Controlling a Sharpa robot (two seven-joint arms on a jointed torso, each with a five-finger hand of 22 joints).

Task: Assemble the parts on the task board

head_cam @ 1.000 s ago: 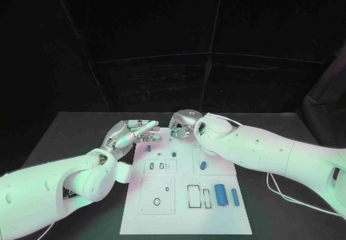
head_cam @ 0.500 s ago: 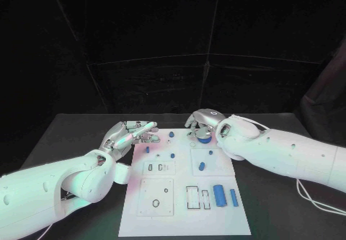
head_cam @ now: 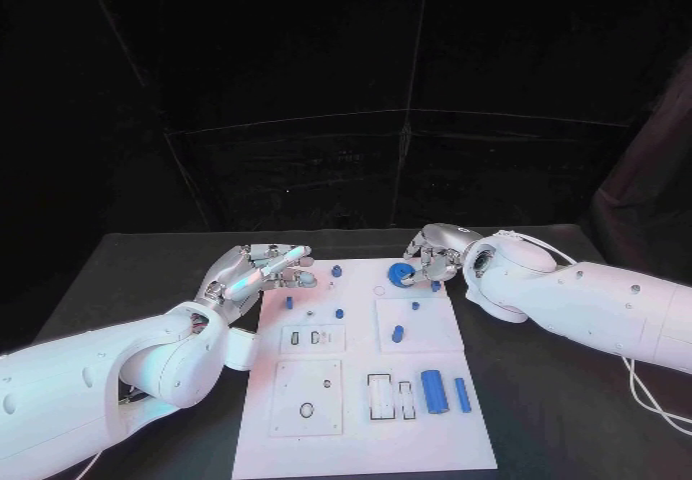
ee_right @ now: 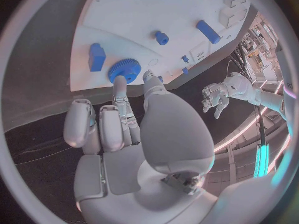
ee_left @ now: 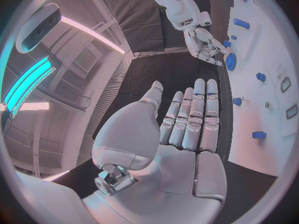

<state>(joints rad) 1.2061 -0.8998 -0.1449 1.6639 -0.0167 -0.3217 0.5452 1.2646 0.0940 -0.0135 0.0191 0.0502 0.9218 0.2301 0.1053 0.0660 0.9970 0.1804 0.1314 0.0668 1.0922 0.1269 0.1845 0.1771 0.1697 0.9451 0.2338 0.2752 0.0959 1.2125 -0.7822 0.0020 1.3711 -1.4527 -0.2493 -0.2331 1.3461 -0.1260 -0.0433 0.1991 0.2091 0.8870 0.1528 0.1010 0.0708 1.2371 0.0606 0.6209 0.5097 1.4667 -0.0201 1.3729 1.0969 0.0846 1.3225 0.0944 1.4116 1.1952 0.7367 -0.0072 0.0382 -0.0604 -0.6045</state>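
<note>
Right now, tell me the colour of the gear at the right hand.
Blue; the gear shows best in the right wrist view.

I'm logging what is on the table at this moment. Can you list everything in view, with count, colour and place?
Table: one, black, under everything.
Task board: one, white, middle of the table, with cut-out slots at its near end.
Gear: one, blue, at the board's far right edge, at the right hand's fingertips.
Cylinders: two, blue, side by side at the board's near right, one thicker.
Small parts: several, blue, scattered over the board's far half.
Left hand: silver, fingers straight and together, holding nothing, at the board's far left corner.
Right hand: silver, fingertips on the gear.
</note>
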